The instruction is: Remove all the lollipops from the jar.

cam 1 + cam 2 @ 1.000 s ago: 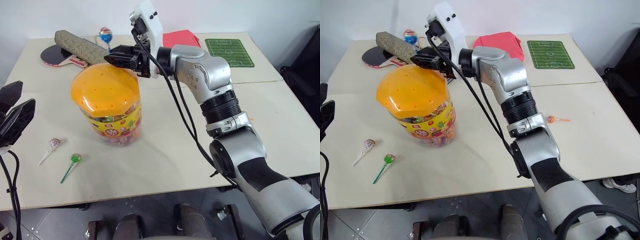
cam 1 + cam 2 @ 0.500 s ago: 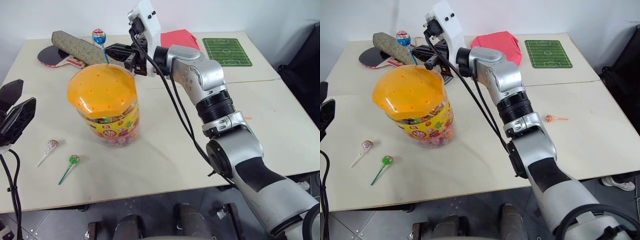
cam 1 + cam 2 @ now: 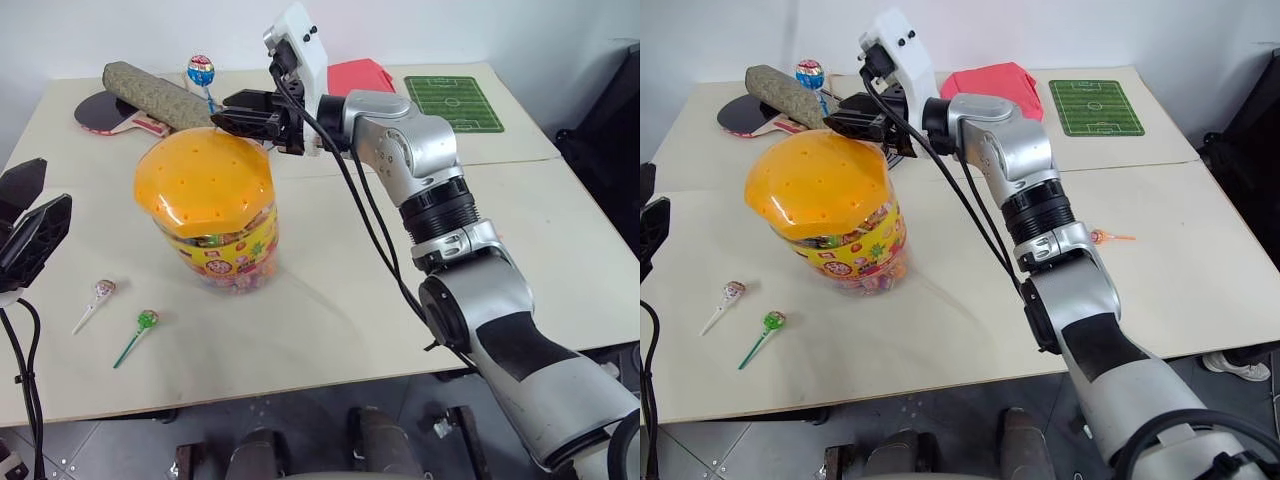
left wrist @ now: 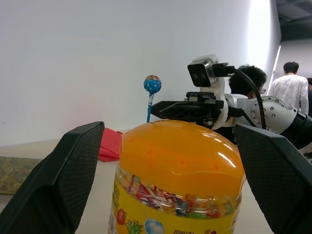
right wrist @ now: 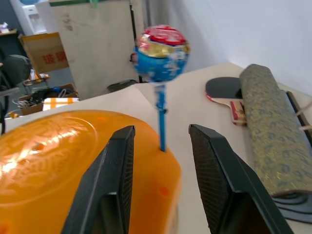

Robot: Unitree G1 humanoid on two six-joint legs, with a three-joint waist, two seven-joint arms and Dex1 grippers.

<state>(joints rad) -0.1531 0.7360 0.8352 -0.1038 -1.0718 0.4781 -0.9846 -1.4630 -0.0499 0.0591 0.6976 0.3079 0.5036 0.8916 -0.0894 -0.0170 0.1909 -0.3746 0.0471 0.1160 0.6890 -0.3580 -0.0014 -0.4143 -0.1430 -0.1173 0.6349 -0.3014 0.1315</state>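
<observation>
A: Even, bright overhead light is recorded across the bench point(image 3: 330, 300); only soft, short shadows are cast under the jar point(image 3: 215, 215) and the small lollipops point(image 3: 100, 292).

B: Glare is noted on the jar's orange lid point(image 4: 183, 153) as white highlights, and on the silver arm shells.

A: In the left wrist view, a strong bright band is seen at the far wall and the near fingers point(image 4: 58, 187) are rendered soft. In the right wrist view, the blue lollipop point(image 5: 161, 53) is slightly blurred.
</observation>
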